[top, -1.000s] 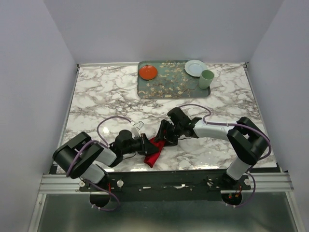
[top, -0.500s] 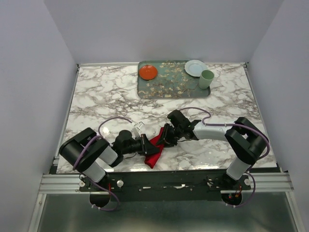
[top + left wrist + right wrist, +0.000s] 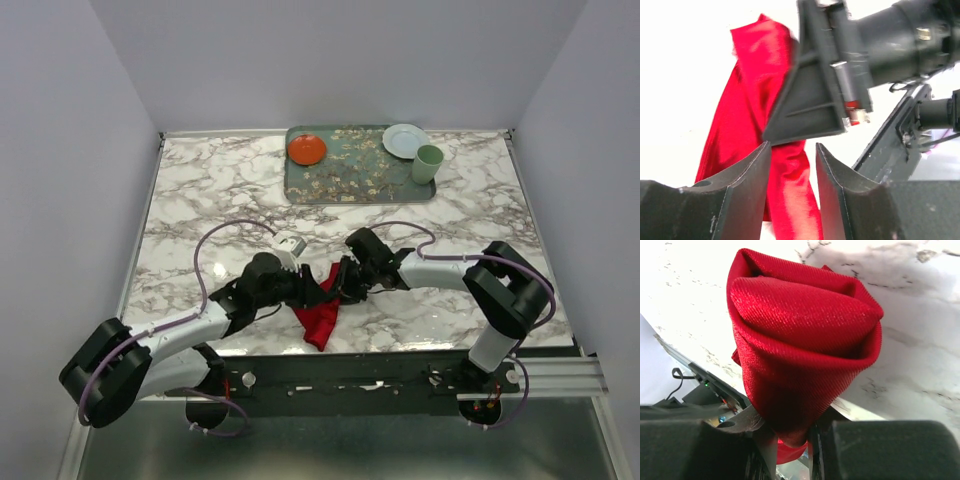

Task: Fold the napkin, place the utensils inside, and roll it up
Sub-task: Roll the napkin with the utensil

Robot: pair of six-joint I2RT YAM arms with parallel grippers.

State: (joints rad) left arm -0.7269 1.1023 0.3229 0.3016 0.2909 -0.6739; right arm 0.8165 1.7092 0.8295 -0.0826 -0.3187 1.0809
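Top external view shows the marble table (image 3: 200, 200) carrying everything, with the floral tray (image 3: 360, 185) lying well beyond both grippers, on the far side from the arm bases. The napkin (image 3: 320, 318), a bright red cloth bunched into a loose roll, sits directly between the two grippers and trails from them toward the near table edge.

The right gripper (image 3: 340, 285) meets the cloth from the right. Its wrist camera shows the rolled end of the napkin standing up out of its fingers, which are clenched on the lower part of the roll. The left gripper (image 3: 305, 288) faces it from the left, just beside it. In the left wrist view its fingers (image 3: 747, 175) stand apart in a released pose, with red cloth showing in the gap between them and the right gripper's fingers just ahead.

Far ahead of the left gripper, an orange plate (image 3: 307, 150) rests on the tray. Far ahead of the right gripper are a white plate (image 3: 403, 140) and a pale green cup (image 3: 428, 163).
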